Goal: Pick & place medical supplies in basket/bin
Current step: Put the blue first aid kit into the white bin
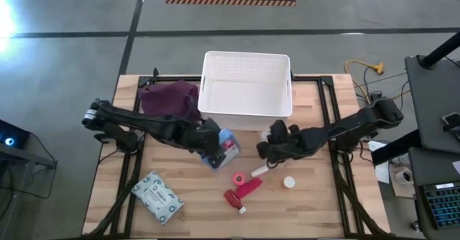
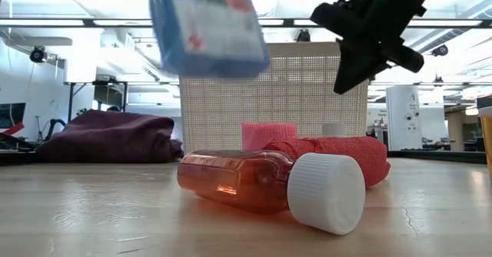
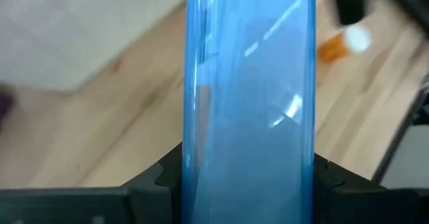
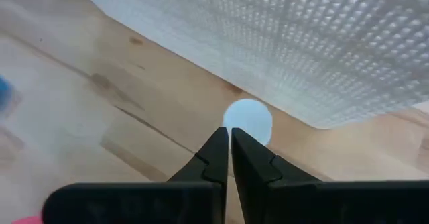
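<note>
A blue box with a red-white label hangs above the table in front of the white bin, with my left gripper shut on it. In the low view the box is well clear of the wood. My right gripper hovers shut and empty near the bin's near right corner, and a small white round item stands on the wood just beyond its fingertips. A pink tape roll, a red bottle with a white cap and a tiny white bottle lie on the table. My left gripper pinches the blue box by two opposite sides, one finger on each side, at the box's end nearest the wrist. The fingers slant down from the table's left. The box reaches away from the fingers and is lifted clear of the table.
A maroon cloth lies heaped left of the bin. A grey-white patterned packet lies at the near left. A red mesh item lies beside the pink roll. Bare wood shows along the near edge and at the right.
</note>
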